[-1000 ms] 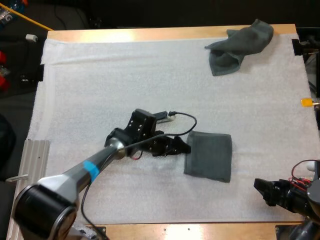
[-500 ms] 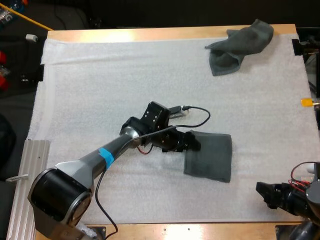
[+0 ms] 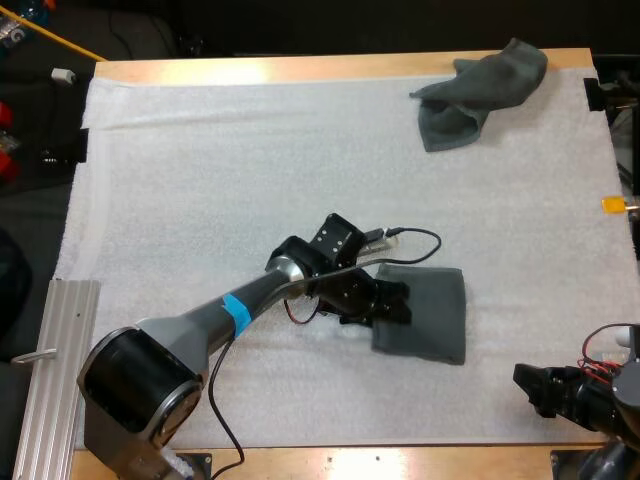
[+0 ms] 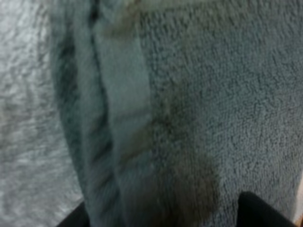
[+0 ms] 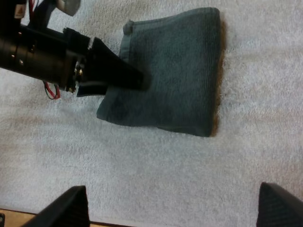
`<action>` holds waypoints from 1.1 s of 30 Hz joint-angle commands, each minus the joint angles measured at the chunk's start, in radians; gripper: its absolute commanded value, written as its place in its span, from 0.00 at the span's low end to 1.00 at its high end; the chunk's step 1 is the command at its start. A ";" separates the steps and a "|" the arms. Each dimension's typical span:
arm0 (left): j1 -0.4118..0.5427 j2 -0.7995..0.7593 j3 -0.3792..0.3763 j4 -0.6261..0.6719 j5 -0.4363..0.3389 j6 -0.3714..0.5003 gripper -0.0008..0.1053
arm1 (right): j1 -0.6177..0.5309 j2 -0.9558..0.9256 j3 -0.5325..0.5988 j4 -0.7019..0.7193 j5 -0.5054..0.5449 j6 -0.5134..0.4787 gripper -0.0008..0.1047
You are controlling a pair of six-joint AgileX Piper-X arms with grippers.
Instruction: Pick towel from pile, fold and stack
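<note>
A folded dark grey-green towel (image 3: pixel 435 315) lies flat on the white mat, right of the middle and toward the front. My left gripper (image 3: pixel 398 302) reaches over its left edge, low on the cloth. In the left wrist view the towel (image 4: pixel 213 94) and its layered edge spread under my left gripper (image 4: pixel 165 217), whose fingers stand wide apart, so it is open. From the right wrist view the folded towel (image 5: pixel 180 80) has the left gripper (image 5: pixel 137 80) lying on its edge. My right gripper (image 3: pixel 530 385) rests open near the front right corner. A crumpled towel (image 3: pixel 480 88) sits at the far right.
The white mat (image 3: pixel 250 150) covers most of the wooden table. A ribbed metal rail (image 3: pixel 55 330) runs along the table's left front side. Bare mat lies between the folded towel and the crumpled one.
My left gripper has travelled right, from beside the folded towel onto its left edge. The towel has shifted slightly to the right. The right arm has stayed put.
</note>
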 commanded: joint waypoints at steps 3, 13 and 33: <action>-0.036 0.006 -0.015 0.003 0.009 -0.008 0.55 | 0.001 -0.001 -0.008 0.002 0.004 0.003 0.66; -0.069 0.026 -0.055 -0.002 0.006 -0.007 0.38 | 0.001 -0.001 -0.008 0.002 0.004 0.003 0.66; 0.201 -0.150 -0.057 0.513 -0.431 0.590 0.01 | 0.001 -0.001 -0.008 0.002 0.007 0.003 0.66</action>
